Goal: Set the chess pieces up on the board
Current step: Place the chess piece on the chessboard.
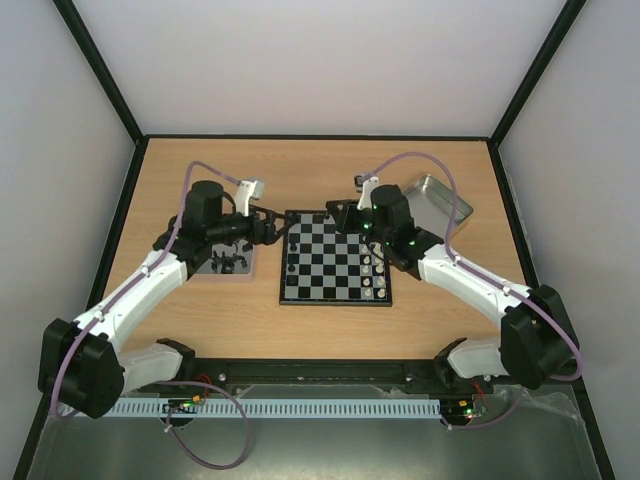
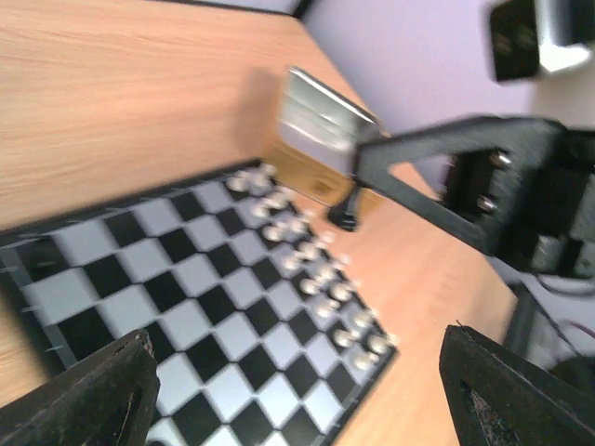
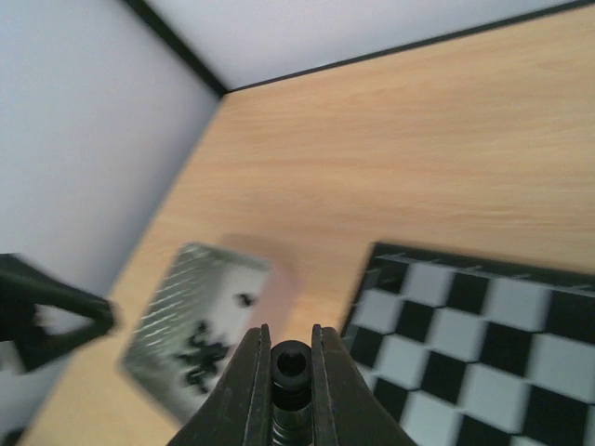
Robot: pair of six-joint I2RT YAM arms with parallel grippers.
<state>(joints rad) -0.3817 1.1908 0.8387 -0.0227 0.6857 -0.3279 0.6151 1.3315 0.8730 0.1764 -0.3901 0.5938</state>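
Right end effector (image 3: 290, 346) is clamped on one black piece (image 3: 291, 364), carried low over the far edge of the board (image 1: 330, 265). Left end effector (image 2: 297, 358) is spread wide with nothing between its fingers, hovering just beside the far-left corner. The rest of the black pieces (image 3: 200, 358) lie in a loose heap in the tray (image 3: 172, 316) left of the board. Whether any already stand on the board's left squares is too small to tell. Main hazard, as I judge it, is the two end effectors crowding each other at the far edge; a sideways move by either could bump the other and jar the piece loose. The piece is tiny and narrowly pinched, so it may tip or land across two squares on release. White pieces (image 2: 311, 265) fill the two files on the right side, and the right forearm reaches in over them, so a low sweep could scatter them. A metal tin (image 1: 440, 200) sits on the surface (image 1: 200, 170) beyond the right arm, well apart from the work.
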